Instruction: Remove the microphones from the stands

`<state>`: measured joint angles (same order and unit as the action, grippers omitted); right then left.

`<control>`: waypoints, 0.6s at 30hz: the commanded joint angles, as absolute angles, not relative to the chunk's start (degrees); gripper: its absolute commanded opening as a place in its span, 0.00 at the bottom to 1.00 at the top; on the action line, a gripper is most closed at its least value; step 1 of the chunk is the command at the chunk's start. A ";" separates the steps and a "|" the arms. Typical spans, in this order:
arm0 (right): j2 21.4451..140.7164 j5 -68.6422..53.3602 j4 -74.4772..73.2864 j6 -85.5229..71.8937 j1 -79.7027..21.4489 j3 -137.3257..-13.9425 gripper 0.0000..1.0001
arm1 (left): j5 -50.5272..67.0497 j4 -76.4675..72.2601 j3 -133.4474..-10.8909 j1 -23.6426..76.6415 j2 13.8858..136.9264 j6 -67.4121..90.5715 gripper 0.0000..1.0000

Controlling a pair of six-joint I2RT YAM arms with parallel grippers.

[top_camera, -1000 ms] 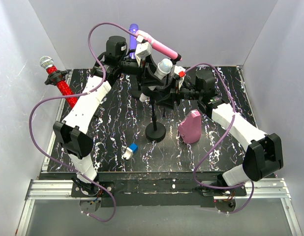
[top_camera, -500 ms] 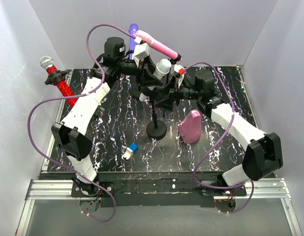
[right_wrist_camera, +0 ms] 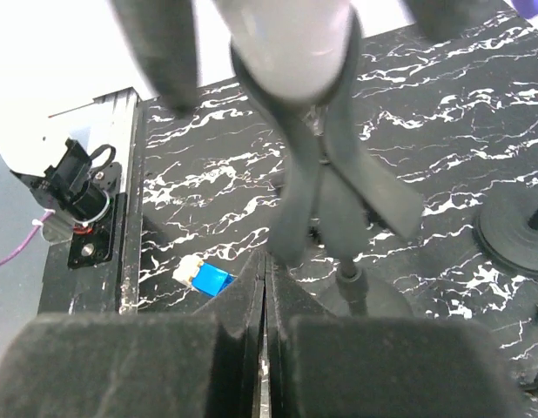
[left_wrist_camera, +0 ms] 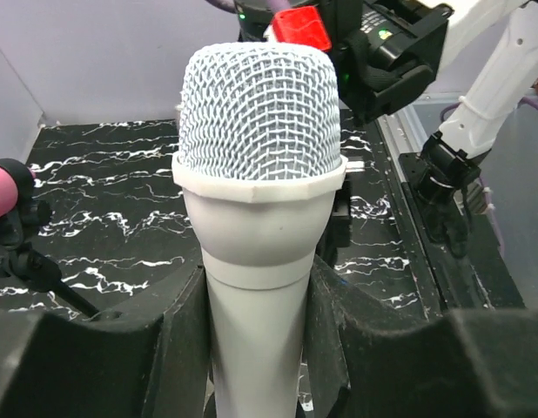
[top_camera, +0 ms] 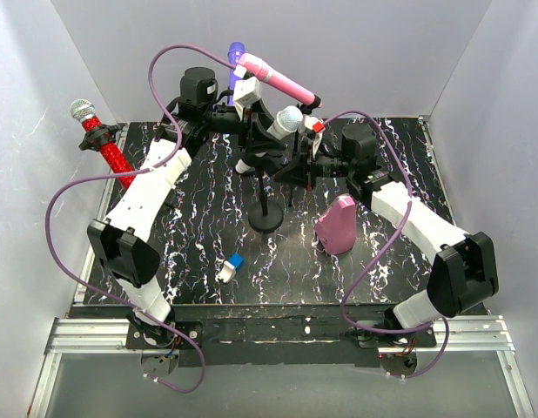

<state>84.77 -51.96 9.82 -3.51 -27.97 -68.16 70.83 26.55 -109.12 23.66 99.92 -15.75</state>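
The white microphone [left_wrist_camera: 256, 113] with a mesh head fills the left wrist view. My left gripper [left_wrist_camera: 258, 313] is shut on its body just below the head. From above, the microphone [top_camera: 287, 117] slants over the black stand [top_camera: 267, 218], and my left gripper [top_camera: 262, 138] holds it from the left. In the right wrist view the stand's clip [right_wrist_camera: 326, 174] still wraps round the microphone's body [right_wrist_camera: 295, 35]. My right gripper [right_wrist_camera: 267, 261] is shut just under the clip's lower end, with nothing seen between its pads. From above, it [top_camera: 291, 170] sits to the right of the pole.
A red glitter microphone [top_camera: 104, 144] stands at the far left. A pink microphone [top_camera: 282, 80] and a purple one [top_camera: 236, 57] are at the back. A pink object [top_camera: 337, 226] lies right of the stand, and a small blue-and-white block [top_camera: 230, 266] is near the front.
My right gripper has gone from open to shut. The stand's base and the held microphone have shifted a little back and left with my left arm.
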 commanded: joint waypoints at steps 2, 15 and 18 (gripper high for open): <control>83.67 -53.97 11.42 -1.49 -28.74 -70.14 0.01 | 69.96 24.26 -111.52 23.64 97.29 -16.44 0.00; 79.36 -52.12 10.72 -0.26 -27.25 -69.78 0.84 | 72.07 26.10 -110.48 23.47 96.86 -17.14 0.00; 80.33 -52.38 11.07 1.32 -27.25 -70.84 0.85 | 72.86 25.75 -110.48 23.47 97.29 -16.79 0.00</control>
